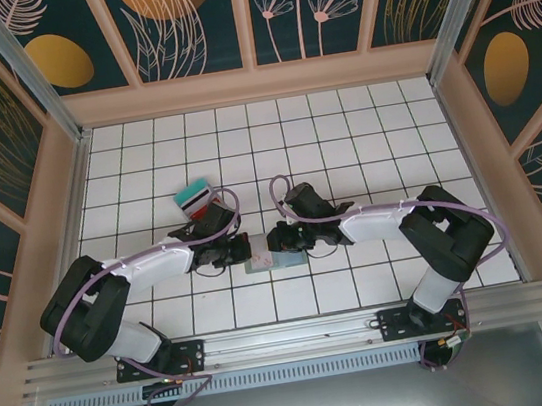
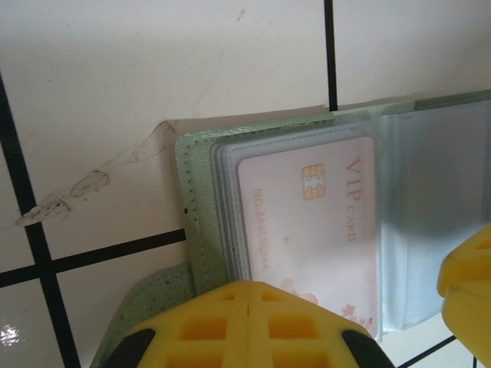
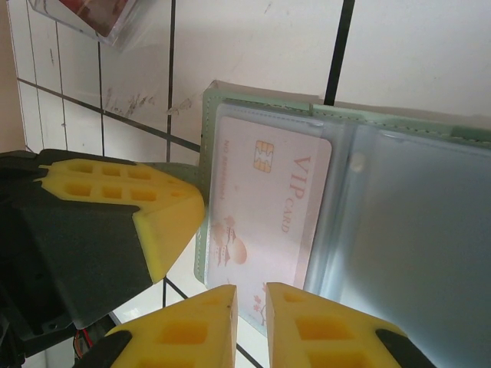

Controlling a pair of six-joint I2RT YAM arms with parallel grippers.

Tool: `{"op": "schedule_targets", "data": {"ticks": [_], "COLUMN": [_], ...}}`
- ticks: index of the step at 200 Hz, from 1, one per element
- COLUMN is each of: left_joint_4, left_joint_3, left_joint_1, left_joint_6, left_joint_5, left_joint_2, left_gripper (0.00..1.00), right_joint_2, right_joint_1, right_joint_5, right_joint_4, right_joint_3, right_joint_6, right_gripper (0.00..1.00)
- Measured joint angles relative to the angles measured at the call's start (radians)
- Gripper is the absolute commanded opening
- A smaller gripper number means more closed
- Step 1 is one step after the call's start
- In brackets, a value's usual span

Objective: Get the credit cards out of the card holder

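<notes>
Card holder (image 1: 262, 263) lies open on the white tiled tabletop (image 1: 362, 130), squarely between the two arms, with a pale VIP card (image 3: 265, 207) tucked in a clear sleeve. From the right wrist, the card's long axis runs roughly from 12 to 6 o'clock. Its near short edge ends right at the right pincer (image 3: 251, 314), whose fingers are a little apart and do not pinch that edge. The left pincer (image 2: 357, 307) is nearly closed, one finger over the holder's near rim, at 9 o'clock of the holder from above. The right arm looks better placed to draw the card out toward 6 o'clock. A teal card (image 1: 189, 190) and a red card (image 1: 201, 206) lie loose at 11 o'clock.
</notes>
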Motion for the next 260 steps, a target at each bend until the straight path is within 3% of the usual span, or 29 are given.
{"op": "schedule_targets", "data": {"ticks": [260], "left_joint_4": [0.072], "left_joint_3": [-0.007], "left_joint_1": [-0.008], "left_joint_6": [-0.005], "left_joint_5": [0.058], "left_joint_2": [0.042], "left_gripper": [0.0], "right_joint_2": [-0.007], "right_joint_1": [-0.02], "right_joint_5": [-0.013], "right_joint_4": [0.008], "right_joint_3": [-0.068], "right_joint_6": [0.02], "right_gripper": [0.18]}}
